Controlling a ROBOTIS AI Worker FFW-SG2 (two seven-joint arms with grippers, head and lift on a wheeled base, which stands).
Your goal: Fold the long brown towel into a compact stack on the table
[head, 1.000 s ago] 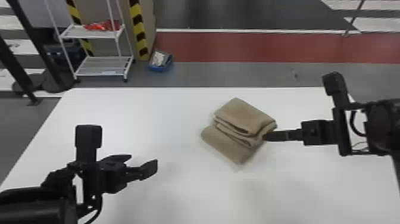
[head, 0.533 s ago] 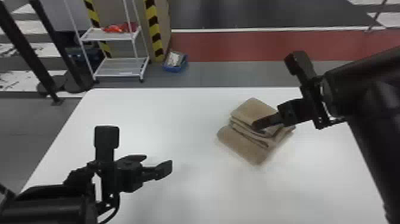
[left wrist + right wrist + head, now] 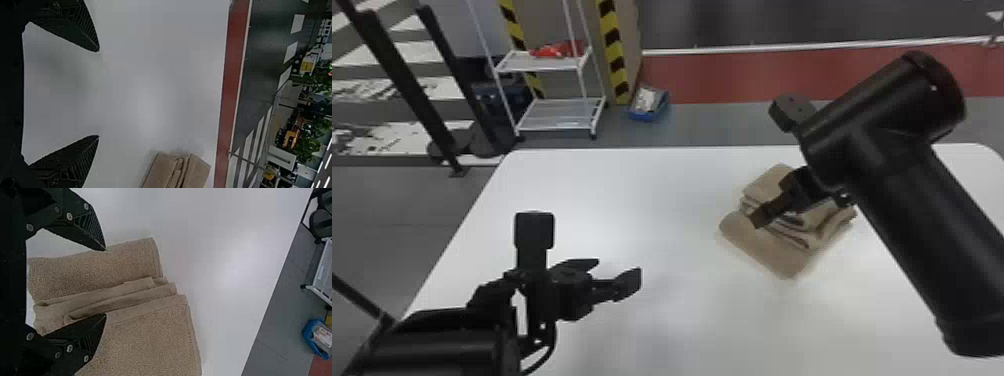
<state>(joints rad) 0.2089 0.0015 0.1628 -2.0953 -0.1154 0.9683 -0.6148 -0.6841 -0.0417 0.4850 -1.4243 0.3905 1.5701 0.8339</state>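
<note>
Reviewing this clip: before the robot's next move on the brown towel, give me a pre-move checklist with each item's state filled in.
1. Towel folded over itself in layers: ok.
2. Layers lined up into one neat stack: not ok, a lower layer juts out on the side toward the robot.
3. Towel lying wholly on the table, inside its edges: ok.
4. Right gripper open over the towel, with no fold pinched: ok.
5. Right fingertips clear of the cloth: cannot tell, their height above it is unclear.
6. Left gripper open, empty and away from the towel: ok.
</note>
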